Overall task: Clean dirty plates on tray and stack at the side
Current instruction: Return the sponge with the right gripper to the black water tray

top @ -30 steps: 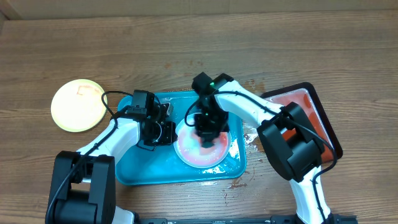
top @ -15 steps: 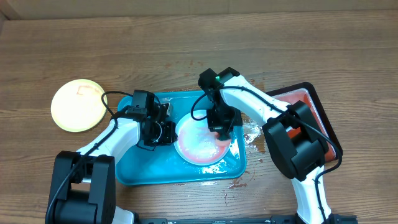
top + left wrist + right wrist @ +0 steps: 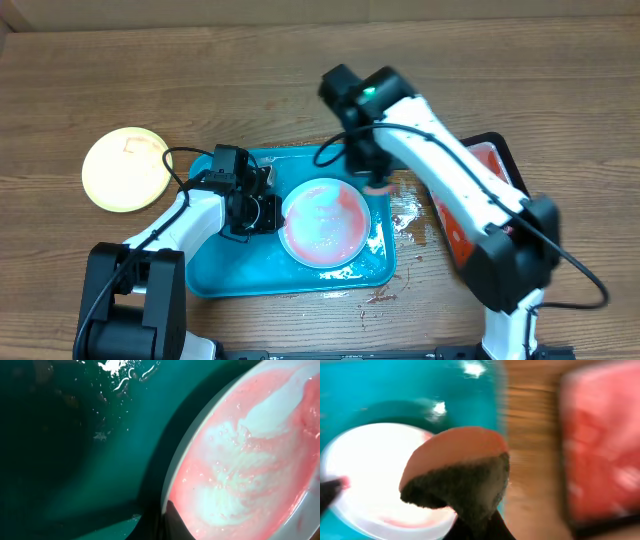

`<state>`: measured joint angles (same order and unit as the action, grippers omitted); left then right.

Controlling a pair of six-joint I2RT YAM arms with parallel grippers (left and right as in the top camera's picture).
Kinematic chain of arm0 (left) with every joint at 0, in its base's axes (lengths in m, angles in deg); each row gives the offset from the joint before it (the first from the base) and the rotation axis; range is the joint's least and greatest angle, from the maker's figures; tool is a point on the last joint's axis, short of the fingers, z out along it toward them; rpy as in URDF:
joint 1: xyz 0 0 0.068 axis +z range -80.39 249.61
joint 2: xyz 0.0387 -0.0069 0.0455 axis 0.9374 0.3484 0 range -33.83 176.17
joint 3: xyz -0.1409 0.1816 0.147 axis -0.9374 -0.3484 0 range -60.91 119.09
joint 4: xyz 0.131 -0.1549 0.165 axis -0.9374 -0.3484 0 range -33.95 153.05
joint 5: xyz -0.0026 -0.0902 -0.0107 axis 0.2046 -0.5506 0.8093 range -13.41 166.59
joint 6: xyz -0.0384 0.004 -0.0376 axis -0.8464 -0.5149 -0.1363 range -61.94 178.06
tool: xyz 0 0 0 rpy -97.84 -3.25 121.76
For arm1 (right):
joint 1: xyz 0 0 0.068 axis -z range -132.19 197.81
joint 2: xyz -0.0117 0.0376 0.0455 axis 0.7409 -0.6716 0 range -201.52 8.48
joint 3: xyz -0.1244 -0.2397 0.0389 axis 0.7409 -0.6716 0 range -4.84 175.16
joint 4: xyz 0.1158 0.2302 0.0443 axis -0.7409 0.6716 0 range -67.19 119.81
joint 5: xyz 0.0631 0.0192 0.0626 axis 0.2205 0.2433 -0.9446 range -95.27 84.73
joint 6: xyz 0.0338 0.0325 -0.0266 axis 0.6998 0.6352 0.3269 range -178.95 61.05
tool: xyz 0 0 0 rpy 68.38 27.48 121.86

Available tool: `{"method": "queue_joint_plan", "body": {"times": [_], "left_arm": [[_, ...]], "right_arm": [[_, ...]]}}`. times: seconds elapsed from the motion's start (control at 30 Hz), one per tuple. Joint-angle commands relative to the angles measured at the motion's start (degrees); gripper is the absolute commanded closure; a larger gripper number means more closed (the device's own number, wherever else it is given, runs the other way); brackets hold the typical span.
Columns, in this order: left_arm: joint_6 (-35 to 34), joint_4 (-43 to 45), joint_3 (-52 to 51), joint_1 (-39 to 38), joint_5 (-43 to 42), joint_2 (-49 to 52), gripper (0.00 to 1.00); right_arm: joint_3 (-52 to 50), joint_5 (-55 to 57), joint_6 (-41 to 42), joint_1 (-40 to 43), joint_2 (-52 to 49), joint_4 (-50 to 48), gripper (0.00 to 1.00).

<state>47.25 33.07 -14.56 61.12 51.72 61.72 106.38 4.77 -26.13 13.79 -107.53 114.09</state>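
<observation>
- The right gripper (image 3: 373,177) clamps a pink-stained, dark-backed sponge (image 3: 455,475) over the far right rim of the turquoise rectangular plastic tray (image 3: 230,272).
- The round pale red-smeared plastic plate (image 3: 322,222) lies in the tray, left of the sponge and nearer the robot; the left gripper (image 3: 267,212), closed, appears to pinch its left rim.

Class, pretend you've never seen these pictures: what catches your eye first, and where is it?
A pink-smeared plate sits in the turquoise tray at centre, the left gripper pinching its left rim. Over the tray's right edge, the right gripper holds a pink-stained sponge. A pale yellow plate lies alone at far left.
</observation>
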Motion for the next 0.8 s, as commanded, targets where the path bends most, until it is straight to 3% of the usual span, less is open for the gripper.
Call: {"method": "queue_joint_plan", "body": {"times": [0.0, 0.23, 0.43, 0.6, 0.77], "left_arm": [[-1.49, 0.02, -0.04, 0.33, 0.79, 0.37, 0.96], [-0.96, -5.40, 7.08, 0.17, 1.55, -1.92, 0.96], [0.59, -15.65, 19.89, -0.74, 6.91, -5.81, 0.95], [2.69, -23.52, 28.44, -4.90, 16.15, -6.97, 0.96], [3.58, -32.06, 35.04, -12.17, 33.94, -6.97, 0.96]], "right_arm": [[0.98, 9.40, 7.96, 5.05, 3.28, 3.04, 0.96], [-0.35, 8.74, 7.91, 17.00, 4.04, 4.59, 0.96], [-8.39, 1.77, 4.33, 25.44, 4.04, -0.48, 0.96], [-19.85, -1.18, 2.75, 26.97, 4.04, -7.96, 0.96], [-30.12, -2.25, 2.73, 26.97, 4.04, -15.43, 0.96]]}}
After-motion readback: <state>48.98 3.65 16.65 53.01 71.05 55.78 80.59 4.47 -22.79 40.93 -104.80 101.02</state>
